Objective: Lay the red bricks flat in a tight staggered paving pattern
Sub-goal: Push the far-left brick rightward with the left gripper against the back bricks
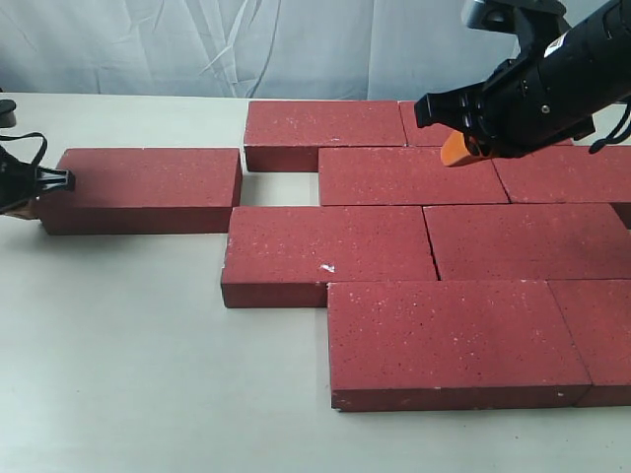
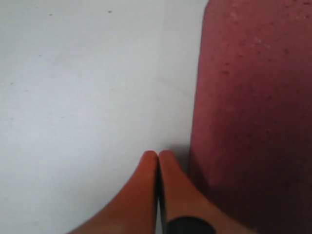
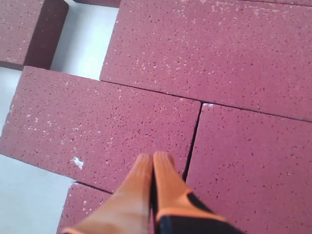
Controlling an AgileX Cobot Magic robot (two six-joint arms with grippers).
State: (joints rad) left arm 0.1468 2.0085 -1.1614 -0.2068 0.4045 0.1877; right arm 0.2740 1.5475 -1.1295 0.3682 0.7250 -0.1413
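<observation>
My left gripper, pinched closed on nothing, sits at the outer end of the stray red brick, likely to shove it toward the paved bricks at three o'clock. My right gripper, likewise closed and empty, hovers above them.

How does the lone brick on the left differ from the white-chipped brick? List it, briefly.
The lone brick has bare table between its end and the next brick in its row; the chipped brick meets its row neighbour closely. The chipped brick bears a small white mark; the lone brick shows none. The shut left gripper sits by the lone brick's outer end, not the chipped brick. Both are dark red and lie flat.
</observation>
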